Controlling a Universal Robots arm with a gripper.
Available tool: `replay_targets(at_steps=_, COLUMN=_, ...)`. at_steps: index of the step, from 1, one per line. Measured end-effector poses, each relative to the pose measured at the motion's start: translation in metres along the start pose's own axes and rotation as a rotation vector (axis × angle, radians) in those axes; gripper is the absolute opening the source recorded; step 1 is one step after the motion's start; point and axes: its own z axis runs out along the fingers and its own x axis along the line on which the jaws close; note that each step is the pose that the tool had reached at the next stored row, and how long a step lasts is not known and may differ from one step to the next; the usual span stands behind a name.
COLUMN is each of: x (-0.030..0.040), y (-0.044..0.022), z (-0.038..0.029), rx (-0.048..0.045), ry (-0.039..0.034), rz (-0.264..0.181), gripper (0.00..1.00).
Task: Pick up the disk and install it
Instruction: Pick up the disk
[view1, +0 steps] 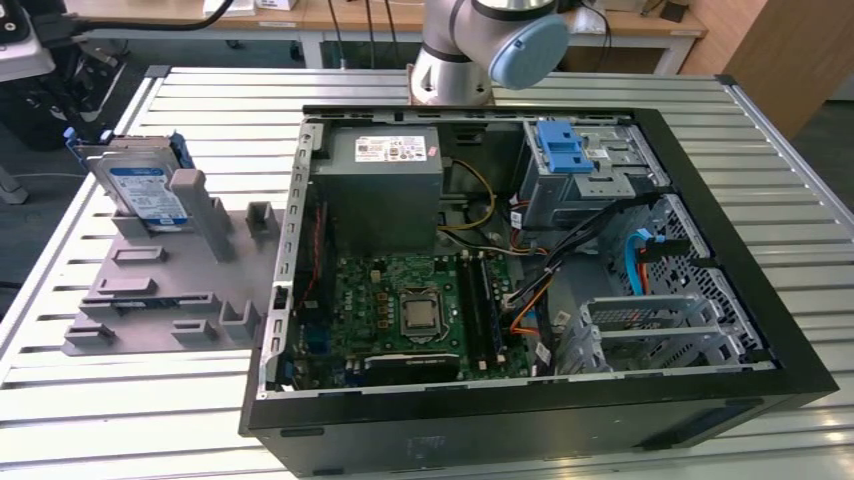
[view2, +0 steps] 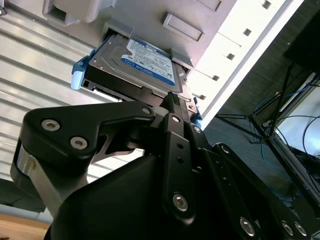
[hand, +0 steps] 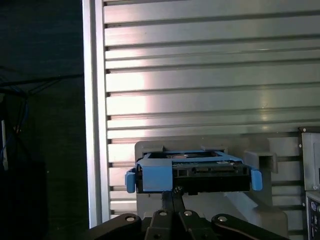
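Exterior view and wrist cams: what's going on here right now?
The silver-grey hard drive with a white-and-blue label and bright blue plastic frame stands on edge in a grey plastic holder, at the exterior view's left of the open black computer case. In both wrist views the black gripper points at it, shut and holding nothing. The disk is not picked up yet.

Grey arm (view1: 454, 60) upright, blue-capped joint (view1: 529, 50); black gripper (hand: 174, 192), fingers (view2: 171, 101) pressed together.
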Motion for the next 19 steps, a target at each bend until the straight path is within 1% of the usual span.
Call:
replay_targets(at_steps=8, x=0.0, y=0.0, z=0.0, rx=0.0033, ry=0.0027, rz=-0.071, gripper=0.11)
replay_targets(at_steps=19, x=0.0, y=0.0, z=0.0, rx=0.0069, ry=0.0057, rz=-0.15, gripper=0.11)
